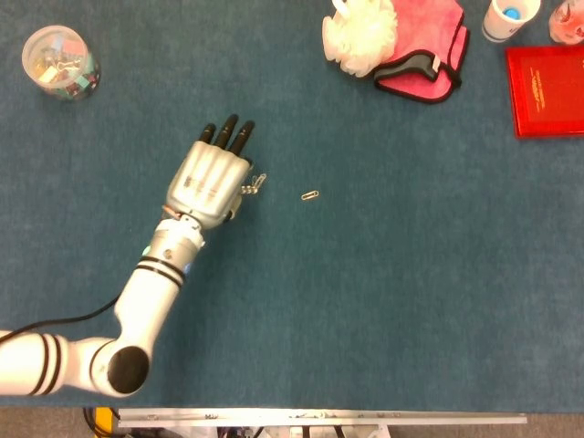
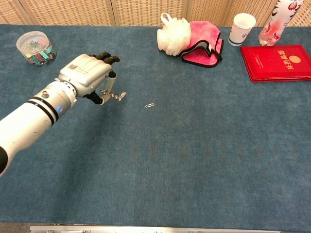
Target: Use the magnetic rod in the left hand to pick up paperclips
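Note:
My left hand (image 1: 212, 176) (image 2: 87, 76) hovers over the blue table left of centre, gripping a slim silver magnetic rod (image 2: 111, 84). A small cluster of paperclips (image 1: 255, 182) (image 2: 116, 95) hangs from the rod's lower tip. One loose paperclip (image 1: 310, 195) (image 2: 150, 105) lies flat on the cloth a short way to the right of the hand, apart from the rod. The right hand does not show in either view.
A clear round tub (image 1: 60, 62) (image 2: 35, 48) of clips stands at the far left. At the back sit a white sponge ball (image 1: 360, 36), a pink cloth (image 1: 424, 46), a paper cup (image 2: 241, 28), a bottle (image 2: 275, 22) and a red booklet (image 1: 546, 89).

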Robot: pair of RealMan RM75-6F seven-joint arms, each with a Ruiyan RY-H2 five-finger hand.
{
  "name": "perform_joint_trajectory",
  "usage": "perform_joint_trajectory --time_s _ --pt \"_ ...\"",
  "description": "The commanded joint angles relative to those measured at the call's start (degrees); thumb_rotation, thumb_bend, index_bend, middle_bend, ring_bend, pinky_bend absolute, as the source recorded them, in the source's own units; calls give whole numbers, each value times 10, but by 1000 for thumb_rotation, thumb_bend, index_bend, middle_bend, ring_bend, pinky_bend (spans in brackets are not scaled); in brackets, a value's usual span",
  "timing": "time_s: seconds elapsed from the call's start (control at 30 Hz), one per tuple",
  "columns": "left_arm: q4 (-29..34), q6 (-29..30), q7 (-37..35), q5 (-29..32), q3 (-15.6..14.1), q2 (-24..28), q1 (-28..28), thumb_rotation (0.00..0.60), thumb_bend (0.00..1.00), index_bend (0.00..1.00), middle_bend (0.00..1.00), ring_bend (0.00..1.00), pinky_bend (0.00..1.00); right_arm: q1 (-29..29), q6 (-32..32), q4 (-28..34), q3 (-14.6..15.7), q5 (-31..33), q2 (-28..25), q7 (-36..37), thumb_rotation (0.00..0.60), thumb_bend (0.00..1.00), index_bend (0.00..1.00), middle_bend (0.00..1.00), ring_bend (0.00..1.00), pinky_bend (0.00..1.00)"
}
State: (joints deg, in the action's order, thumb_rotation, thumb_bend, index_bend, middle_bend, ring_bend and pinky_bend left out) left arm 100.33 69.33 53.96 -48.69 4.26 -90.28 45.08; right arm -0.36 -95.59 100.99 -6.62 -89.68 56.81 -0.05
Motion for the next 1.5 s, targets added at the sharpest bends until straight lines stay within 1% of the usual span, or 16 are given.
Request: perform_joint_trajectory --time_s 0.03,0.27,0.4,0.6,0.77,0.97,1.1,1.17,1.23,1.37,1.5 --pt "27 24 -5 -18 -15 24 -18 600 355 568 91 27 163 0 0 0 1 -1 0 -1 600 201 213 184 116 328" --pt "44 51 -20 -48 -58 56 -58 600 355 569 94 27 163 -1 -1 2 3 -5 3 -8 600 201 213 184 116 328" --pt "43 61 -44 -59 -71 65 -81 600 355 569 94 27 163 -1 0 1 2 -3 4 -10 600 201 213 184 116 328" --pt "35 64 -83 -72 -81 74 -110 600 355 559 94 27 163 0 1 1 1 0 5 -12 600 201 213 184 116 328" --pt "27 64 -111 -77 -88 80 -132 600 355 495 93 27 163 0 2 0 1 2 6 -13 600 201 212 184 116 328" --pt "20 65 -143 -98 -96 89 -158 600 355 456 93 27 163 2 7 -4 1 5 10 -19 600 201 213 184 116 328" --pt "20 70 -163 -111 -99 102 -174 600 355 404 93 28 163 4 10 -6 0 8 12 -22 600 201 213 184 116 328" --pt "23 76 -174 -120 -101 112 -183 600 355 365 93 28 163 4 12 -7 0 10 13 -23 600 201 213 184 116 328" --pt "29 86 -186 -134 -104 127 -194 600 355 354 93 28 163 5 13 -9 0 11 14 -24 600 201 213 184 117 328" --pt "40 111 -207 -165 -117 169 -220 600 355 358 93 28 163 7 18 -13 -1 16 18 -30 600 201 213 184 116 328" --pt "50 117 -234 -186 -131 218 -241 600 355 364 93 28 163 10 25 -19 0 20 26 -41 600 201 213 184 116 328"
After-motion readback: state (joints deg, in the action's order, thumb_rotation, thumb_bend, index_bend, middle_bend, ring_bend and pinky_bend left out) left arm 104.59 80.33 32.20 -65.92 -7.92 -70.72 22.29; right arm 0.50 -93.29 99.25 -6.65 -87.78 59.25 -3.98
